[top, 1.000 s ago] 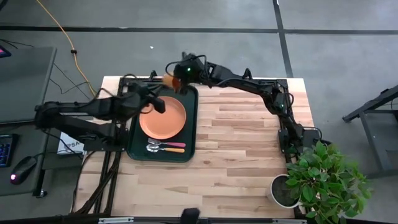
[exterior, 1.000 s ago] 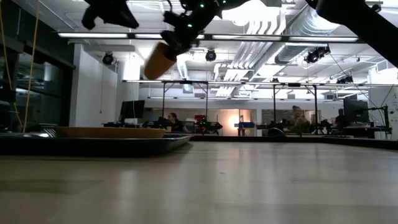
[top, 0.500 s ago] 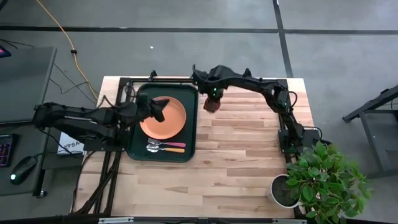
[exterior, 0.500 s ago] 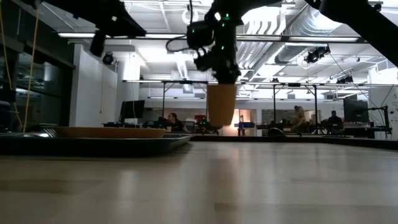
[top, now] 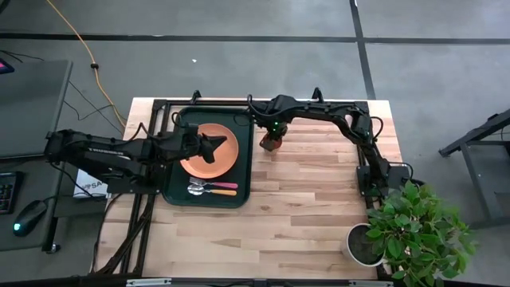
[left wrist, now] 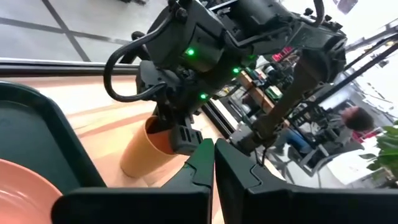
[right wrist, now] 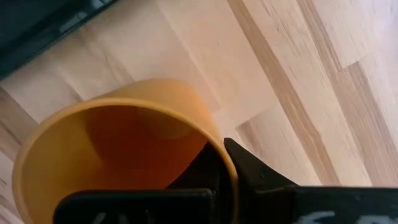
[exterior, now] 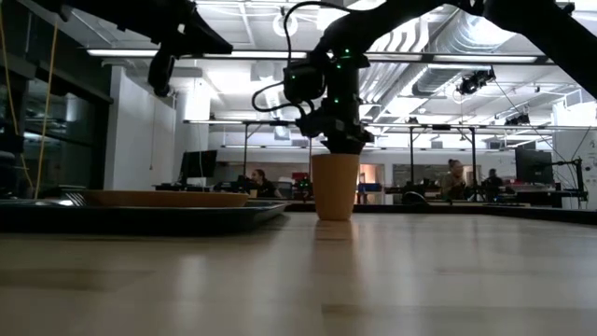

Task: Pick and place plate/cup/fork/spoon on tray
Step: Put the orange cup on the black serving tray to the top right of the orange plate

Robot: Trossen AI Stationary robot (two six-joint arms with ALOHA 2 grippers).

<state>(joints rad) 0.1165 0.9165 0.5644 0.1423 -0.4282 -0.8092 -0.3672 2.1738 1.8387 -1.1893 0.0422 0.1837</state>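
The orange cup (top: 272, 144) stands upright on the wood table just right of the dark green tray (top: 177, 196); it also shows in the low view (exterior: 334, 187). My right gripper (top: 273, 135) is right above it, shut on its rim. The orange plate (top: 205, 155) lies on the tray. The spoon (top: 223, 185) and the fork (top: 225, 192) lie side by side on the tray, near the plate's near edge. My left gripper (top: 215, 144) is shut and empty above the plate's right part. My right gripper pinches the cup's wall at the rim (right wrist: 225, 167), with one finger inside the cup and one outside. The fingers come from above, pointing down. The cup is upright, with its base (exterior: 333, 217) on the table.
A grey pot with a green plant (top: 414, 227) stands at the table's near right corner. Bare wood table (top: 319, 199) lies right of the tray. The low view shows people and desks in the room far behind.
My right gripper has carried the cup from above the tray's far right corner toward the table's right and down. The cup has turned from tilted to upright and now stands on the table. My left gripper has moved a little rightward over the plate.
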